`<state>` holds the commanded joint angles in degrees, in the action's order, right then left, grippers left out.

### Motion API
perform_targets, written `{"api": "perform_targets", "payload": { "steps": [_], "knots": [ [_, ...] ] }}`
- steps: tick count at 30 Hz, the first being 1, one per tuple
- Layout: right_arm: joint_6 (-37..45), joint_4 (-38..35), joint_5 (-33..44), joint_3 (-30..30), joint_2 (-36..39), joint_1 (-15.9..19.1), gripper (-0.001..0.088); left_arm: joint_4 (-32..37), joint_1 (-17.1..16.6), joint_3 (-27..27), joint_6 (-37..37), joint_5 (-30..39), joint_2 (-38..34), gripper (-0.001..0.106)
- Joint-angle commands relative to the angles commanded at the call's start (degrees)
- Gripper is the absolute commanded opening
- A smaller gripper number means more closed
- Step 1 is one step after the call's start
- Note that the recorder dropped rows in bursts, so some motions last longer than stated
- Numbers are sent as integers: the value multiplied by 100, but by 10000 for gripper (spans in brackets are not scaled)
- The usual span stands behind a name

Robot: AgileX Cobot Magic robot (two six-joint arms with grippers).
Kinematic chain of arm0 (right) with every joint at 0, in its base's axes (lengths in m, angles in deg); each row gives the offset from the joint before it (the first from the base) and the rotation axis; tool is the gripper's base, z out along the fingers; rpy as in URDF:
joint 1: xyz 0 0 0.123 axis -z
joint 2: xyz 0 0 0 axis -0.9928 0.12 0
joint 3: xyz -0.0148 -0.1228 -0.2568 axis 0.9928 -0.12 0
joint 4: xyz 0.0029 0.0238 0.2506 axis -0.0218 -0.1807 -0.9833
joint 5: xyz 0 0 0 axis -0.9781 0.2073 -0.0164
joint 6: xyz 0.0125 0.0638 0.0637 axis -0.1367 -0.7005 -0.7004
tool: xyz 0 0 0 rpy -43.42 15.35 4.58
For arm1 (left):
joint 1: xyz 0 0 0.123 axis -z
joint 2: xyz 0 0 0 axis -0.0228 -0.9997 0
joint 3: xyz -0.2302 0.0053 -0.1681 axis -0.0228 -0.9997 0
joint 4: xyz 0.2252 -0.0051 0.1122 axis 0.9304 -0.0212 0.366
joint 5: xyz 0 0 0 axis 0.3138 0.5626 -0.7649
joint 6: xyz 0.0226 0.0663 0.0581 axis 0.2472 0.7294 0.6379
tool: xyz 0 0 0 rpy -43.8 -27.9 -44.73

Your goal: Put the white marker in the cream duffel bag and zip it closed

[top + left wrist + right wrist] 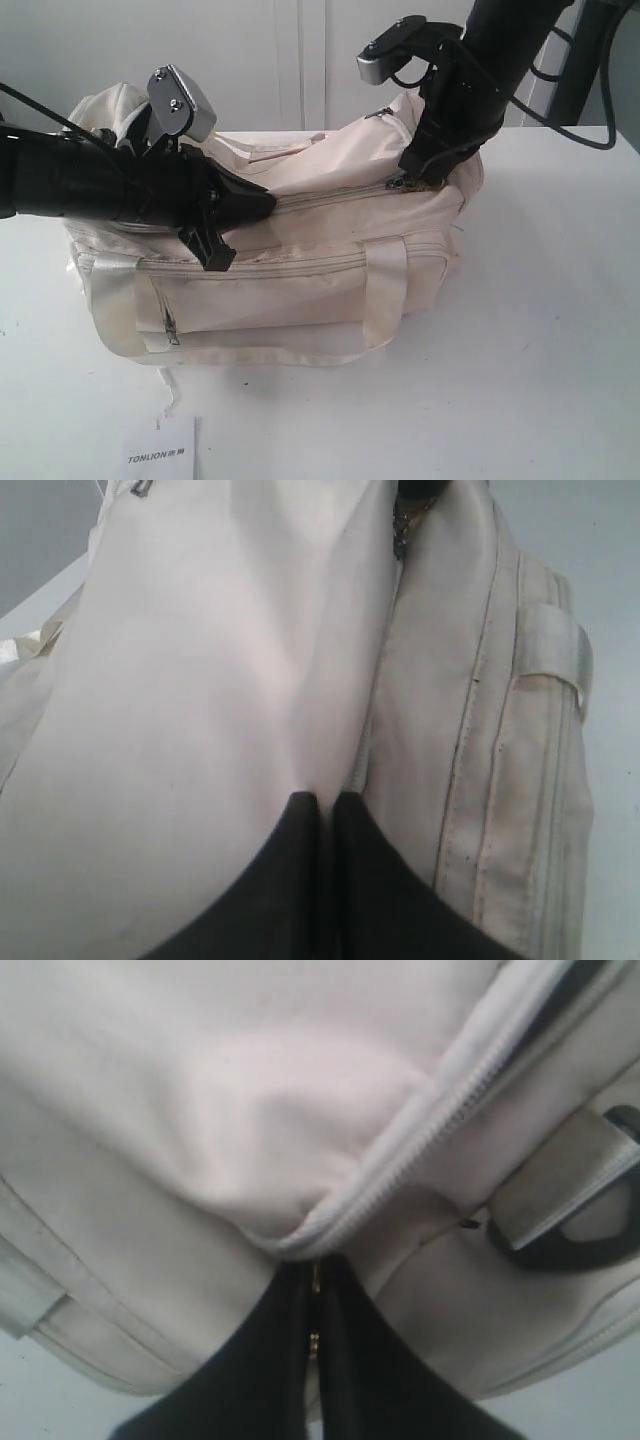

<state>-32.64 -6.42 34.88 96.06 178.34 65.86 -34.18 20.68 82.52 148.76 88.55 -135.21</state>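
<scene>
On bench: cream duffel bag. Now left tool clamped shut on bag's top fabric beside zipper; right tool pinched tight on zip pull at bag's end, near black ring.

One cream duffel bag sits on the one desk. Two black arms reach to it, each ending in one gripper: the left gripper and the right gripper, so two grippers in all. Each arm carries one silver camera block, two together. On the bag's facing side the exterior view shows three zipper lines: one along the top, one long line below it, and one short slanted one. Two pale webbing straps cross that side. The right wrist view shows one black ring and one brass-coloured zipper pull. One white printed card lies at the desk's near edge.
</scene>
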Motion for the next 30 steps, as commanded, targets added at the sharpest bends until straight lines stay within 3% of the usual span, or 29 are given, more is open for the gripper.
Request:
{"api": "perform_targets", "payload": {
  "steps": [10, 21, 24, 28, 30],
  "knots": [
    [14, -21, 0, 0, 0, 244, 0, 0, 0, 0, 0, 10, 0, 3],
    [14, -199, 0, 0, 0, 242, 0, 0, 0, 0, 0, 46, 0, 15],
    [14, -285, 0, 0, 0, 242, 0, -14, 0, 0, 0, 31, 0, 136],
    [14, -488, 0, 0, 0, 242, 0, -42, 0, 0, -46, 31, 19, 451],
    [14, -579, 0, 0, 0, 242, 0, -42, 0, 0, -124, 31, 76, 557]
  ]
}}
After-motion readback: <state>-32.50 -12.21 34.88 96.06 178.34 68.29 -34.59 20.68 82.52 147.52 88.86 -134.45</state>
